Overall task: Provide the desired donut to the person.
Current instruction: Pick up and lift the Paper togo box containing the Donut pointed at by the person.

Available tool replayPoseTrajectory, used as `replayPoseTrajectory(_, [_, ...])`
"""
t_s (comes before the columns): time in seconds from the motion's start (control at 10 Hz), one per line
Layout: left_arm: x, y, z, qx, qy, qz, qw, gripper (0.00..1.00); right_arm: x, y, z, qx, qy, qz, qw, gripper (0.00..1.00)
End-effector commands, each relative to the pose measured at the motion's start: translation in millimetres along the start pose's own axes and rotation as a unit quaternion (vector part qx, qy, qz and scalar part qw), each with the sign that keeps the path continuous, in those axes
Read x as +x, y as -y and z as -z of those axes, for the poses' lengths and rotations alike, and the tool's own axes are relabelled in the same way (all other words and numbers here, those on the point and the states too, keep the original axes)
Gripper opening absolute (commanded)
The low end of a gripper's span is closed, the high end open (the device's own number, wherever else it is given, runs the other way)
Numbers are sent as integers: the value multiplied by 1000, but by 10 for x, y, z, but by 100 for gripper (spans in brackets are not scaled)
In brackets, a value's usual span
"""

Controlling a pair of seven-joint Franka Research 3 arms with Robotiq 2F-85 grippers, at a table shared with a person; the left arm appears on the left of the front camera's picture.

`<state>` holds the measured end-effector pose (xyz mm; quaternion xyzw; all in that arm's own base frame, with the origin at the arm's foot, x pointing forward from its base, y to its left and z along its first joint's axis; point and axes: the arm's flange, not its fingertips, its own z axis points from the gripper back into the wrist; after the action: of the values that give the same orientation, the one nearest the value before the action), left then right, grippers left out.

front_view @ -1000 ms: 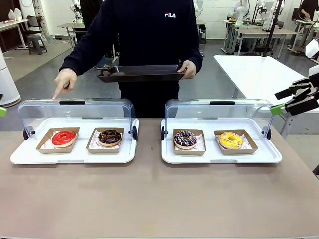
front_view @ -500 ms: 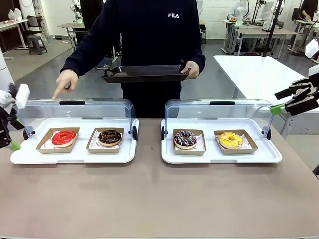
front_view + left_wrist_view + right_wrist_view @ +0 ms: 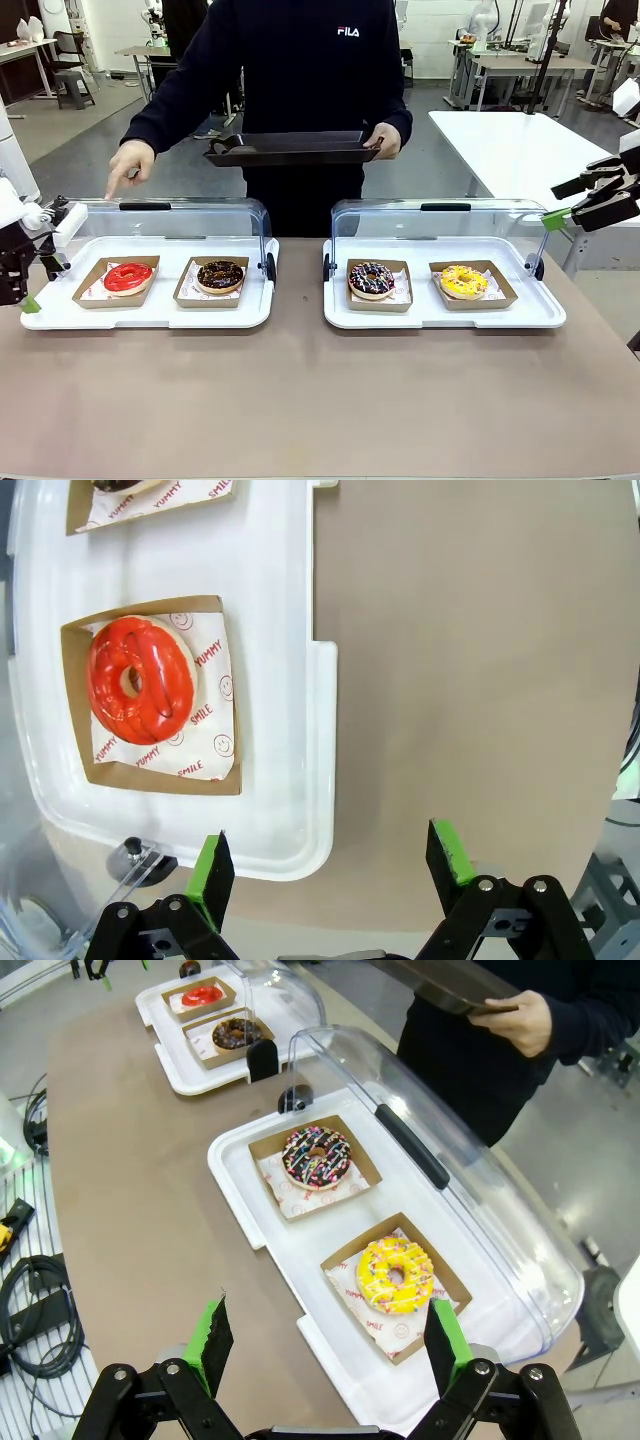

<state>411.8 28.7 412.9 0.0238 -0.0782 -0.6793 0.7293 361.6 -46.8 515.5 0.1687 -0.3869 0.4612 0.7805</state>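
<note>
The red-glazed ring donut (image 3: 128, 277) is judged the wanted one, since the person's pointing hand (image 3: 131, 163) is held over its end of the case. It lies in a shallow brown cardboard tray (image 3: 95, 300) at the left of the white plastic display tray (image 3: 150, 318) on the table (image 3: 300, 400), with the clear domed lid (image 3: 200, 225) rolled back; it is likely light, soft and sticky (a pinch would mar the glaze), so the stiffer cardboard rim is better taken than the donut itself. The left tool (image 3: 333, 855) is held wide open and empty just off the white tray's corner; the right tool (image 3: 326, 1335) is likewise open and empty, near the yellow sprinkled donut (image 3: 396, 1275). The printed paper liner (image 3: 210, 695) under the red donut is made legible by the left wrist view; the dark rectangular serving tray (image 3: 290, 148) in the person's other hand is given by the front view.
</note>
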Motion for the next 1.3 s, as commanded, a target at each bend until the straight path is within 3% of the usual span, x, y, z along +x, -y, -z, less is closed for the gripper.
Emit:
replayPoseTrajectory(0.0, [23,153,-88,12,8,-29,999,100,7,10,21,0,7,3,1000,100])
replayPoseTrajectory(0.2, [1,34,-50,5,2,-10,1000,100,7,10,21,0,7,3,1000,100])
replayPoseTrajectory(0.3, [25,-244,30,20,31,13,999,100,7,10,21,0,7,3,1000,100])
replayPoseTrajectory(0.6, [-32,-563,248,15,39,17,999,100,7,10,21,0,7,3,1000,100])
replayPoseTrajectory(0.8, [-67,-704,435,29,63,5,998,100,7,10,21,0,7,3,1000,100])
replayPoseTrajectory(1.2, [-83,-771,648,17,56,7,998,100,7,10,21,0,7,3,1000,100])
